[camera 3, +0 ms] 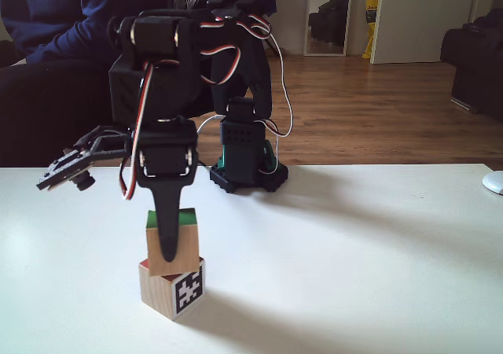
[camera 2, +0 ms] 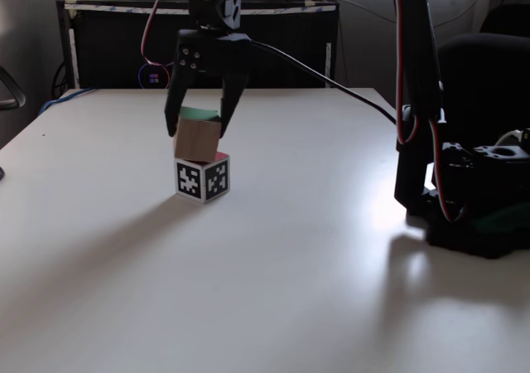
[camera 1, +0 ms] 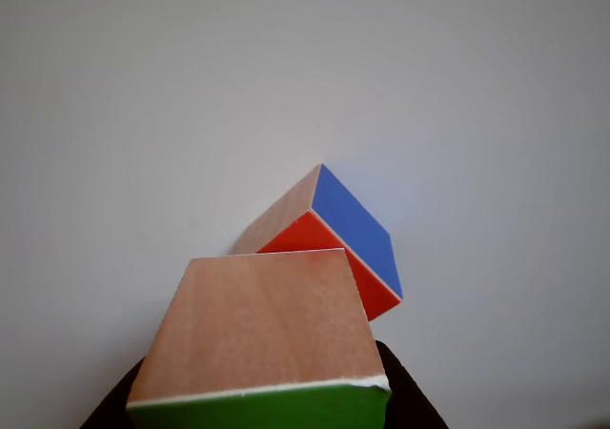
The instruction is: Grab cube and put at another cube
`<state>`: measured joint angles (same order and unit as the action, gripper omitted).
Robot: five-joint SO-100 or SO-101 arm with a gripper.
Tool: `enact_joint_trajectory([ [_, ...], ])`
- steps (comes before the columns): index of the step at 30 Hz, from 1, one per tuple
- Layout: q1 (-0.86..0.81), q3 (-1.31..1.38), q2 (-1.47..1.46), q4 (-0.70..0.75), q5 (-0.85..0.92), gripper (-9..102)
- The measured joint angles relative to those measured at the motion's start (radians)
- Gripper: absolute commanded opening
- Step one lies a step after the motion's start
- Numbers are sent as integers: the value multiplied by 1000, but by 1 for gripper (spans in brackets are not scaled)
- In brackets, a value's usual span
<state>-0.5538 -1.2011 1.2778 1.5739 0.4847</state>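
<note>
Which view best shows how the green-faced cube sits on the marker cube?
A fixed view: the green-faced cube sits tilted on the marker cube, held in the gripper. The second fixed view shows the same stack from farther off. The other view looks down past it, giving overlap but no contact.

Soft daylight, table (camera 2: 331,249) glare, long shadows, dim bg, sharp pics

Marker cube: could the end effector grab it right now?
Probably not: the end effector is shut on the green-faced cube, which sits tilted atop the marker cube, blocking access from above.
</note>
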Motion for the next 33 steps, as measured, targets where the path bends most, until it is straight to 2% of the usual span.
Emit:
enact_joint_trajectory([
  [17, -21, 18, -9, 46, 25, 17],
  [33, -25, 153, -87, 160, 17, 33],
])
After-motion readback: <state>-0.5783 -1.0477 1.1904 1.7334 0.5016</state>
